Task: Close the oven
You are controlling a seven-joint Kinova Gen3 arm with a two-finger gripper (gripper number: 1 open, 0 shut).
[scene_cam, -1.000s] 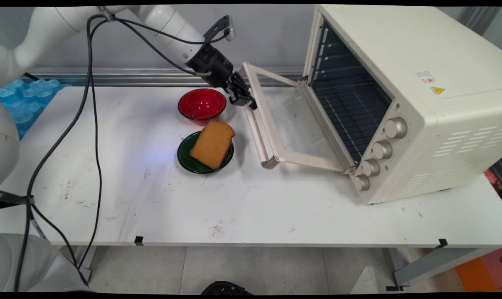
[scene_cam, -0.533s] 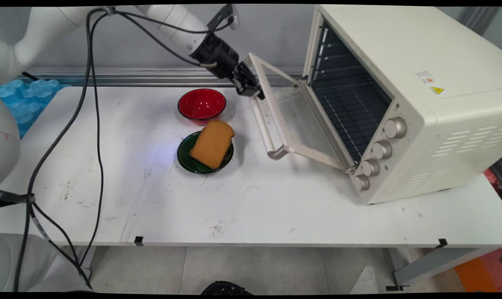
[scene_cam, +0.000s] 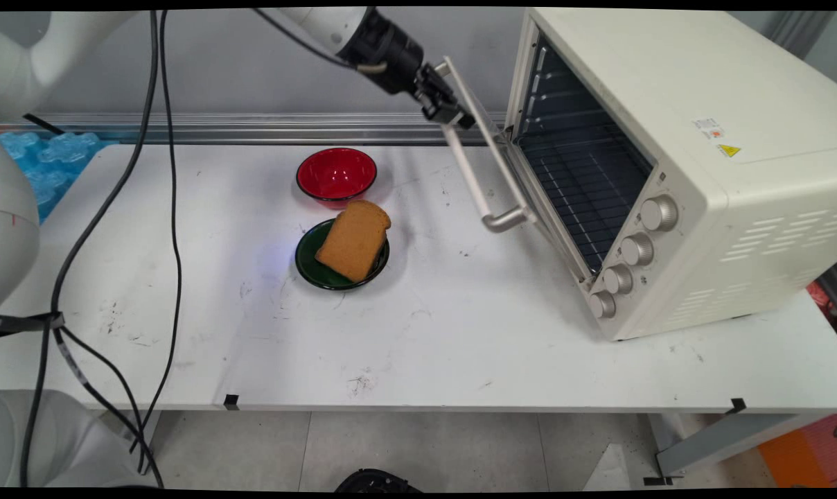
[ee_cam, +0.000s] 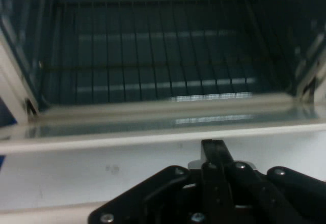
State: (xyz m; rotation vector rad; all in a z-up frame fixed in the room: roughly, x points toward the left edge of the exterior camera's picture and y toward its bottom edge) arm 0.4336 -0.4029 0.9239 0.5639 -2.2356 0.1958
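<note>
White table (scene_cam: pixel 460 346) with cream toaster oven (scene_cam: pixel 668 173), door (scene_cam: pixel 484 149) half raised.
Black gripper (scene_cam: pixel 453 114) pinches shut against the door's top edge; yellow warning sticker (scene_cam: pixel 729 150) unreadable; bread (scene_cam: pixel 354 240) on green plate (scene_cam: pixel 307 263).

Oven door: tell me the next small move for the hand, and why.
Probably keep pushing the oven door up toward the toaster oven. The hand is at the door's top edge, by the far end of the handle, and the door stands steeply raised but not shut.

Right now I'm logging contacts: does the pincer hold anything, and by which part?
The pincer is at the far end of the oven door's handle, on the half-raised door. Whether it grips it or only pushes cannot be told.
</note>
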